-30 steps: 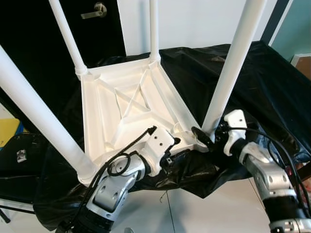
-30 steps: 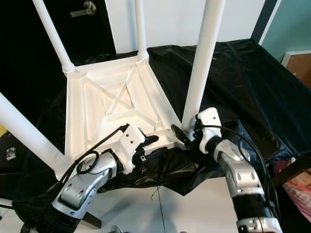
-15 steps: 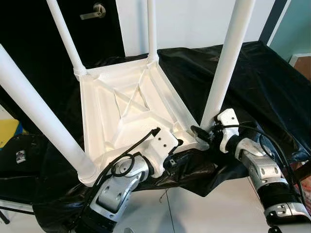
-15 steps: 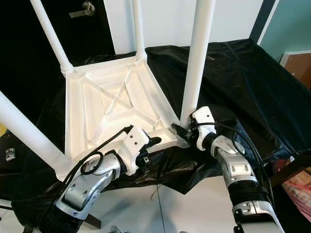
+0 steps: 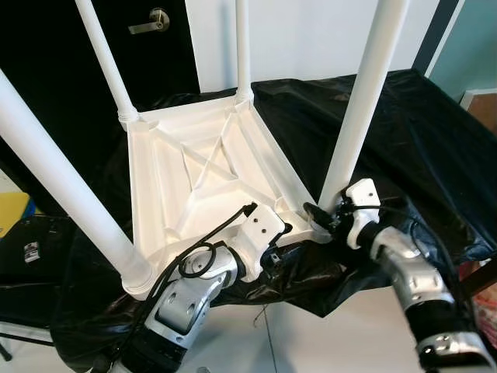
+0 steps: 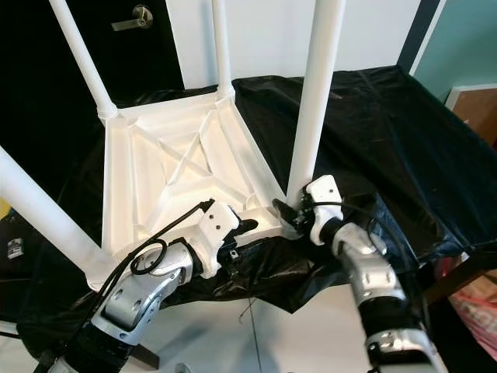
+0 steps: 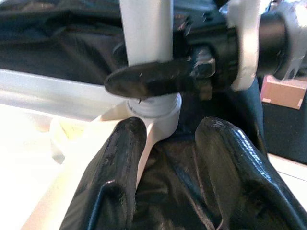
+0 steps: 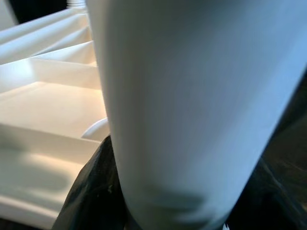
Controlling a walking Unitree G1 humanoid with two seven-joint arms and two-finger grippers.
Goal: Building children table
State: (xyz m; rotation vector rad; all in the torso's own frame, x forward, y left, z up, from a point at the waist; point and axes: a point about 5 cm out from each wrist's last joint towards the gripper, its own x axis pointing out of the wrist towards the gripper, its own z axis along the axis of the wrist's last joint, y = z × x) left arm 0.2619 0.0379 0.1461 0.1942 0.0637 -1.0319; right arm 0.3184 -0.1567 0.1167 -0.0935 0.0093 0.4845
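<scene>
Tabletop [image 5: 202, 179], white and upside down on the black cloth [image 5: 419, 132], shows you its ribbed underside with four legs pointing up. Your left gripper [image 5: 277, 245] sits at the near edge with fingers [image 7: 112, 191] spread apart beside the corner socket. Your right gripper [image 5: 320, 215] is clamped around the base of the near right leg [image 5: 359, 109].

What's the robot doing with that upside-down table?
The robot is putting together a small white table, which lies upside down on a black cloth with its legs pointing up. Its right claw is closed around the bottom of the near right leg, by the corner socket. Its left claw is open and sits at the table's near edge beside that corner.
</scene>
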